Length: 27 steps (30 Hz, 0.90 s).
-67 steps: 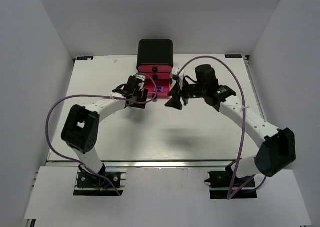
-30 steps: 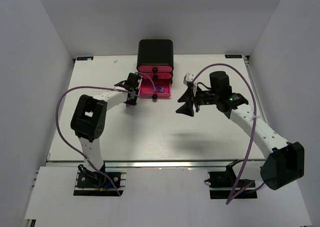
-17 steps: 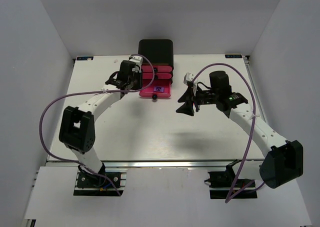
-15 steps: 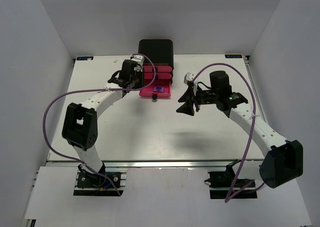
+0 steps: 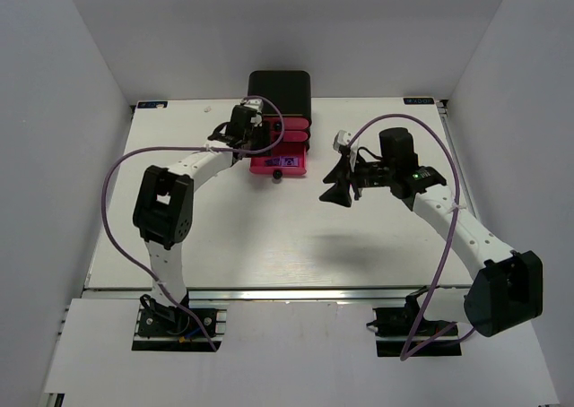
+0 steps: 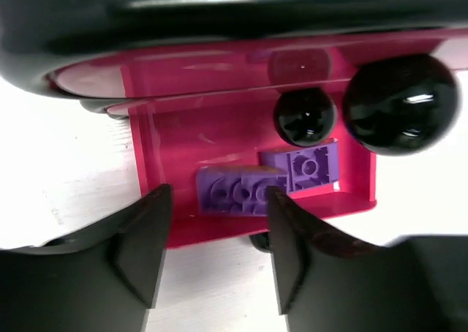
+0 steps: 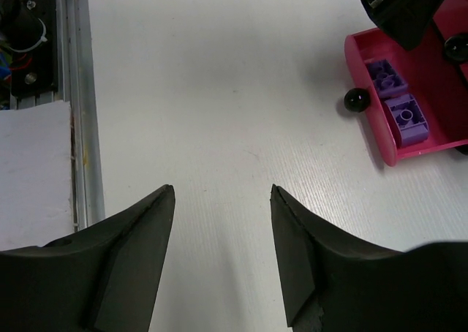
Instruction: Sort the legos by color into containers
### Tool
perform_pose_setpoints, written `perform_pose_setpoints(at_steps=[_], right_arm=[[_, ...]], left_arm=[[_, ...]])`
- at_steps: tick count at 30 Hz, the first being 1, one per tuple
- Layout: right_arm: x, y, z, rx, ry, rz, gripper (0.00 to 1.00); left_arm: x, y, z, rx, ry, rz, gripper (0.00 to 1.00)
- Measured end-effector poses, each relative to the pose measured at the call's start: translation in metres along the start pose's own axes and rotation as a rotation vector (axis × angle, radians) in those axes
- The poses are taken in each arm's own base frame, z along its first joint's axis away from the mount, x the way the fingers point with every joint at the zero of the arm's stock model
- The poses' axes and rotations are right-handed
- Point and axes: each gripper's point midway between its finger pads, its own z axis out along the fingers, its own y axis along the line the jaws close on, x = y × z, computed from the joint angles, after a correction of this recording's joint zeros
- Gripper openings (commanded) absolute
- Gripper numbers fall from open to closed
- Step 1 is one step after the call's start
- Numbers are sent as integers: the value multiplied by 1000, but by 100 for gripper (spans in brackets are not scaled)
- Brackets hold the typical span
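Bottom drawer point(image 6: 175, 149) pulled out of the cabinet point(image 5: 279, 84), two purple bricks point(image 6: 234, 193) inside, your left gripper point(image 6: 219, 194) wide, empty, at the cabinet's front, your right gripper point(image 7: 221, 193) wide over open desk point(image 7: 219, 91) nearby.

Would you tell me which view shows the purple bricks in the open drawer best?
Right wrist: both purple bricks lie whole and unobstructed in the drawer. Left wrist is closer, but a finger overlaps one. Top shows the drawer, the bricks too small to tell.

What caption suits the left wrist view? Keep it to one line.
Open fingers frame two purple studded bricks in a pulled-out magenta plastic drawer.
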Motion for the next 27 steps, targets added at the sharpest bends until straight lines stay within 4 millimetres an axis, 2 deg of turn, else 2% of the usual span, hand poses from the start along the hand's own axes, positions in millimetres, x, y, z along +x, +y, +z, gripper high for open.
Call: perform_pose_setpoints(at_steps=[1, 2, 3, 4, 5, 6, 7, 8, 9, 10, 12, 13, 15, 16, 17, 20, 23, 27], right_arm=[[0, 0, 0, -3, 1, -14, 58], [1, 0, 0, -7, 2, -37, 56], [3, 0, 1, -17, 1, -70, 41], [7, 1, 2, -28, 4, -103, 30], [14, 2, 3, -39, 9, -134, 22], [23, 4, 5, -51, 20, -162, 7], [32, 5, 7, -61, 34, -187, 0], [43, 7, 9, -72, 54, -203, 0], [52, 9, 13, -83, 73, -228, 0], [58, 9, 17, -92, 92, -251, 0], [71, 5, 28, -102, 140, -319, 0], [77, 4, 34, -110, 167, -354, 0], [91, -3, 51, -120, 240, -427, 0], [96, -9, 60, -123, 273, -455, 0], [100, -15, 71, -125, 309, -483, 0], [104, -48, 110, -92, 407, -549, 0], [105, -91, 149, 1, 483, -591, 0], [119, -129, 174, 128, 577, -609, 0]], left_arm=[[-2, -1, -1, 2, -5, -2, 56], [-5, -2, -5, 4, -12, -7, 45], [-7, -3, -9, 8, -20, -12, 18], [-8, -3, -15, 12, -29, -17, 9], [-9, -3, -25, 13, -38, -18, 2], [-10, -2, -37, 12, -48, -17, 0], [-13, -1, -52, 11, -65, -16, 0], [-16, -1, -67, 15, -89, -15, 0], [-21, -1, -86, 20, -123, -12, 5], [-23, -1, -104, 23, -151, -10, 15], [-29, 1, -146, 39, -239, 1, 37], [-29, 3, -167, 41, -280, 5, 53], [-29, 9, -206, 39, -368, 13, 65], [-28, 14, -219, 30, -407, 18, 70], [-25, 19, -229, 13, -433, 23, 71], [-18, 36, -247, -63, -466, 48, 76], [-12, 52, -248, -140, -467, 66, 78], [-4, 60, -248, -178, -451, 84, 78]])
